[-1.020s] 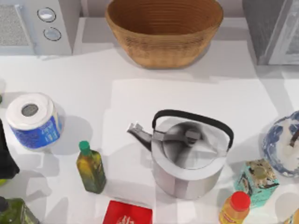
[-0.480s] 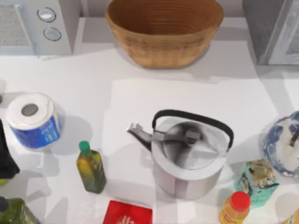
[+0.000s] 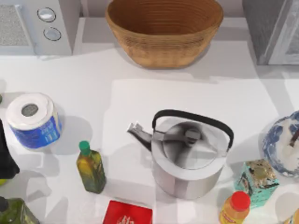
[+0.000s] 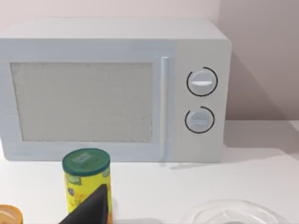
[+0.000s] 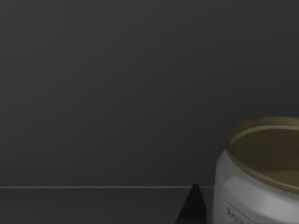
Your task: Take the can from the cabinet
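The can (image 5: 261,172) stands inside the dark cabinet (image 5: 117,93), close to the right hand (image 5: 192,205), not yet taken; whether this hand is wide or narrow, I cannot tell.

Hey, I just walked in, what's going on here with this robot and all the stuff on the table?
The right wrist view looks into a dark cabinet interior, where a white can with a gold rim stands right in front of the camera, not yet taken out. The left wrist view faces the microwave, with a yellow canister in front of it. On the table stand a kettle, a wicker basket, a paper roll and an oil bottle.
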`<state>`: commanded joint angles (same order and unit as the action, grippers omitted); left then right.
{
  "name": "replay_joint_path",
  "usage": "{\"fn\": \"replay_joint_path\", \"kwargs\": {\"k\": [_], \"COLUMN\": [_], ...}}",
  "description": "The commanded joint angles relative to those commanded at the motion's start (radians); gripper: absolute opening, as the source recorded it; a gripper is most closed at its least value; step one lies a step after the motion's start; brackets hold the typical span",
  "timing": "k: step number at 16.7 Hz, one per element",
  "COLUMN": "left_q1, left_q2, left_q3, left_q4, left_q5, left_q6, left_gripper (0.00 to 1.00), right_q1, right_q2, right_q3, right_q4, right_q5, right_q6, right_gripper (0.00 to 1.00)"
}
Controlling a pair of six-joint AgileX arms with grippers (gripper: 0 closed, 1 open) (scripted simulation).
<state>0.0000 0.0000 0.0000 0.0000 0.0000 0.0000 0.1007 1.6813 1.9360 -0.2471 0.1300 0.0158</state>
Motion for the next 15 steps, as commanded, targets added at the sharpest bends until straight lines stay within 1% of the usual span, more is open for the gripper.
{"fn": "replay_joint_path", "kwargs": {"k": [9, 12, 15], "left_q1": [0.000, 0.000, 0.000], "left_q2": [0.000, 0.000, 0.000], "left_q3": [0.000, 0.000, 0.000], "left_q4": [0.000, 0.000, 0.000], "left_q5": [0.000, 0.000, 0.000], "left_q6": [0.000, 0.000, 0.000], "left_gripper": [1.00, 1.00, 1.00], "right_q1": [0.003, 0.032, 0.074], "right_q2": [-0.004, -0.074, -0.233], "right_q3": [-0.002, -0.025, -0.047], "right_q4": [-0.003, -0.071, -0.194], "right_q5": [0.000, 0.012, 0.049], "right_q6": [0.001, 0.001, 0.000], "right_gripper": [0.00, 0.00, 0.00]}}
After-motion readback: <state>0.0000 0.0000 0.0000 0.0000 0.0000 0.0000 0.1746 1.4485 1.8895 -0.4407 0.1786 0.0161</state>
